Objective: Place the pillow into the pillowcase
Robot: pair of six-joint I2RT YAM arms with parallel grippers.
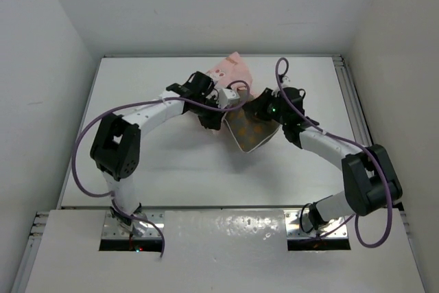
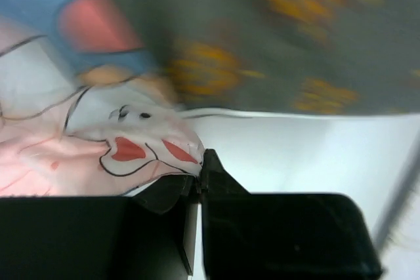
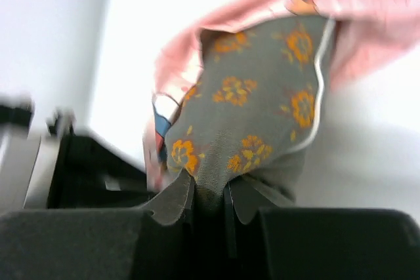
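The pillow [image 1: 251, 132] is olive-brown with orange flowers and pale piping; its far end sits inside the pillowcase [image 1: 230, 72], pink cloth printed with rabbits. My right gripper [image 3: 209, 191] is shut on the pillow's [image 3: 259, 106] near edge, with the pink pillowcase [image 3: 348, 4] mouth draped over the pillow's far part. My left gripper [image 2: 199, 170] is shut on the pillowcase's [image 2: 98, 136] edge, with the pillow [image 2: 275, 37] blurred just above. In the top view the left gripper [image 1: 218, 104] and the right gripper [image 1: 264, 111] stand on either side of the pillow.
The white table [image 1: 171, 162] is walled by white panels on the left, back and right. A metal rail [image 1: 346, 101] runs along the right edge. Purple cables [image 1: 89, 135] loop off both arms.
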